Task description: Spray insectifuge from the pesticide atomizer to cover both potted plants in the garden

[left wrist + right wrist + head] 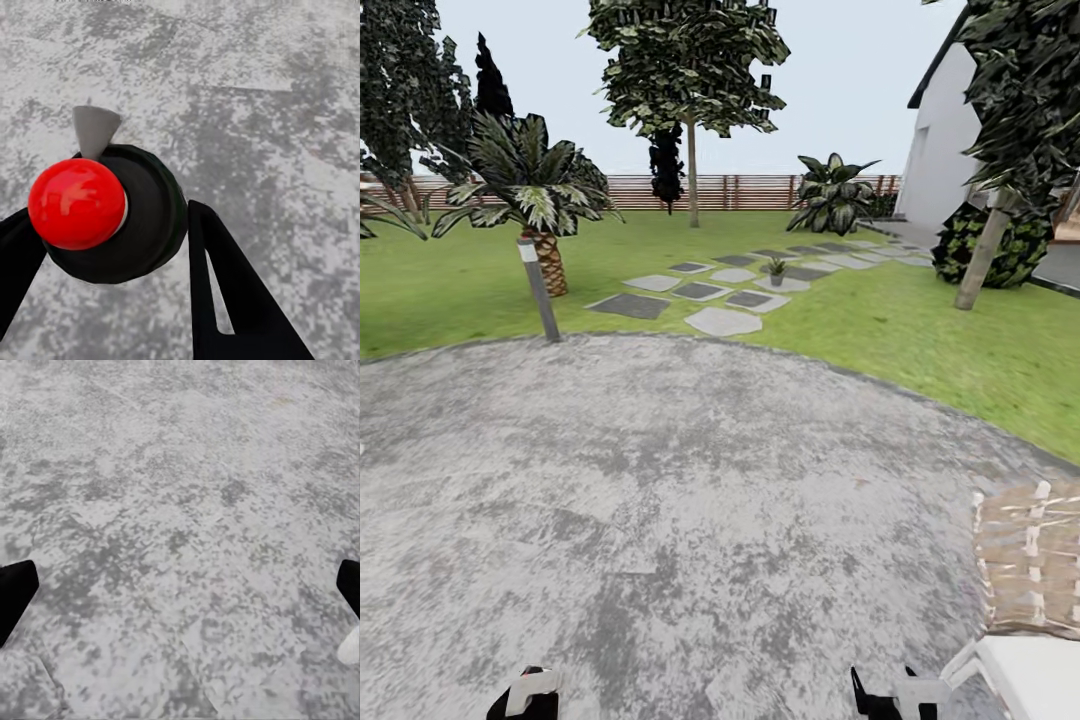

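In the left wrist view my left gripper point(109, 214) is shut on the pesticide atomizer point(146, 217), seen end-on: a dark round head with a red knob and a small grey nozzle cone, held above the paved patio point(660, 480). One potted plant point(776, 270), a small spiky green rosette in a grey pot, stands far ahead on the stepping stones point(722, 321) in the garden lawn. My right gripper point(180, 600) is open over bare paving, with nothing between its fingers. Both grippers show low in the head view, the left gripper point(525, 695) and the right gripper point(890, 695).
A grey bollard light point(538, 290) stands at the patio's far left edge beside a small palm point(535, 200). A wicker seat with a white frame point(1028, 570) sits at my near right. A tree trunk point(982, 262), a large agave point(832, 195) and a slat fence point(740, 190) lie beyond.
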Available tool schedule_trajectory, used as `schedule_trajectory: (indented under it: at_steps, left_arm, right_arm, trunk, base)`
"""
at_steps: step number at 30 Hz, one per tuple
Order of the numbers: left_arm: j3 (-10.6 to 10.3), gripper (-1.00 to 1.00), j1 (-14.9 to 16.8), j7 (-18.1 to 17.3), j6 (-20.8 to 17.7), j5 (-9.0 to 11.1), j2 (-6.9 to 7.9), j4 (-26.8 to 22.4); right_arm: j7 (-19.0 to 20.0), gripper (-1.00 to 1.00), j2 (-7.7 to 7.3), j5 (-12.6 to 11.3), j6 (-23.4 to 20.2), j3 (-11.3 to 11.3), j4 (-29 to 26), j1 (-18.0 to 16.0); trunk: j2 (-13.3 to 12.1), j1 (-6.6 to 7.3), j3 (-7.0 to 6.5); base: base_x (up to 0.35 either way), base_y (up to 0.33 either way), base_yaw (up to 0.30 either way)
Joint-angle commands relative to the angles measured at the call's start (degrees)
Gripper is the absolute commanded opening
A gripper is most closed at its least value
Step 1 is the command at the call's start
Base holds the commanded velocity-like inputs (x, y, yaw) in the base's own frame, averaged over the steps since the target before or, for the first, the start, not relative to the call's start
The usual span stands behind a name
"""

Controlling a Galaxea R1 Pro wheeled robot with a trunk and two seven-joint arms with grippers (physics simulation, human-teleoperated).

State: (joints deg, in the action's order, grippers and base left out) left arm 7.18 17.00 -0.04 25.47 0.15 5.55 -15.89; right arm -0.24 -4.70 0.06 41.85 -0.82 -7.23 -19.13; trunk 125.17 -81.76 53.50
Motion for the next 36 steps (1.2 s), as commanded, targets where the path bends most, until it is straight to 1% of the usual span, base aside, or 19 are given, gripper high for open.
schedule_trajectory:
  at_steps: [1,7,10,27,30,32,36]
  left_arm:
    - [0.08,-1.00,0.05,-0.01,0.19,-0.01,-0.01,0.07]
    - [0.08,-1.00,0.05,-0.03,0.19,0.00,-0.01,0.07]
    - [0.07,-1.00,0.05,-0.03,0.19,-0.02,-0.01,0.07]
    - [0.02,-1.00,0.05,-0.03,0.19,-0.06,-0.01,0.07]
    - [0.02,-1.00,0.05,-0.04,0.19,-0.06,-0.01,0.07]
    - [0.02,-1.00,0.05,-0.01,0.19,-0.06,-0.01,0.07]
    - [0.05,-1.00,0.05,-0.04,0.19,-0.06,-0.01,0.07]
  right_arm:
    - [-0.02,1.00,-0.01,0.02,0.16,-0.05,0.02,-0.02]
    - [-0.02,1.00,-0.03,0.02,0.16,-0.05,0.02,-0.03]
    - [-0.02,1.00,-0.04,0.02,0.16,-0.05,0.02,-0.03]
    - [0.14,1.00,-0.03,0.06,0.16,-0.01,0.02,-0.02]
    - [0.04,1.00,0.35,0.10,0.16,0.02,0.29,-0.03]
    - [0.06,1.00,0.75,0.08,0.16,0.03,1.43,-0.03]
    - [0.06,1.00,0.96,0.04,0.08,0.03,3.18,-0.03]
  trunk:
    - [0.02,-0.03,0.05]
    - [0.02,-0.03,0.05]
    - [0.02,-0.03,0.05]
    - [0.02,-0.03,0.05]
    - [0.02,-0.03,0.05]
    - [0.02,-0.03,0.05]
    - [0.02,-0.03,0.05]
  base:
    - [0.339,0.000,0.278]
    - [0.339,0.000,0.262]
    - [0.339,0.000,0.107]
    - [0.339,0.000,0.006]
    - [0.339,0.000,0.000]
    - [0.339,0.000,0.000]
    - [0.339,0.000,0.000]
